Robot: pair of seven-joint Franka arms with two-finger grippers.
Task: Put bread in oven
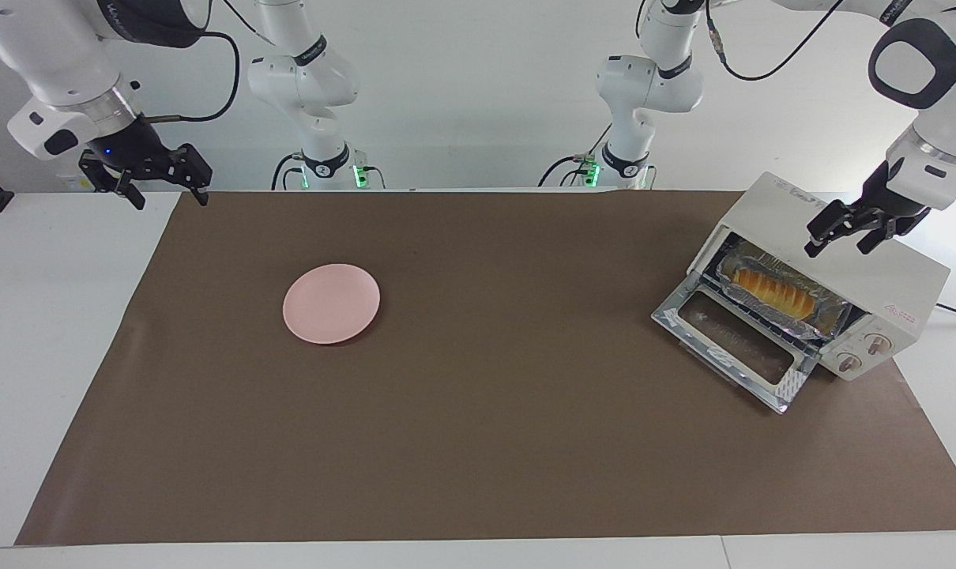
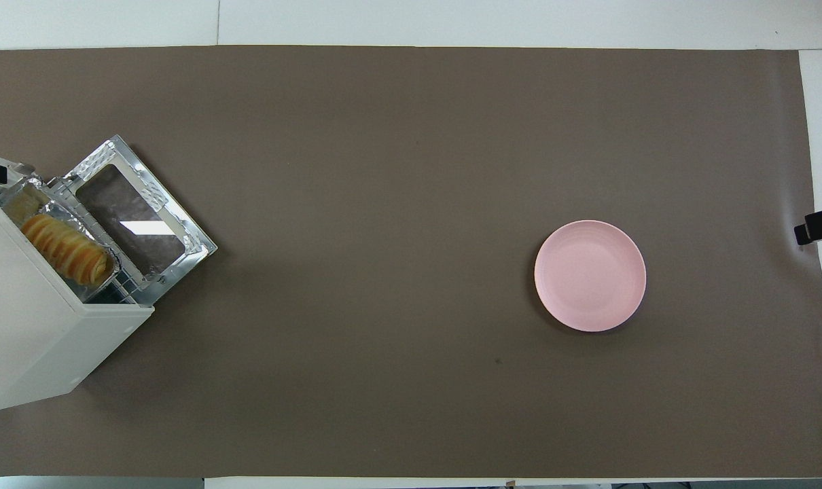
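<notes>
Inside the oven (image 1: 905,276), ridged golden bread (image 1: 770,289) lies on foil (image 1: 829,318); both grippers spread, empty.

Our left end effector (image 1: 849,231) raised, fingers spread and holding nothing, wrist angled downward, our right end effector (image 1: 166,186) waiting aloft at the right arm's end of the bench (image 1: 67,332), fingers parted, also holding nothing
</notes>
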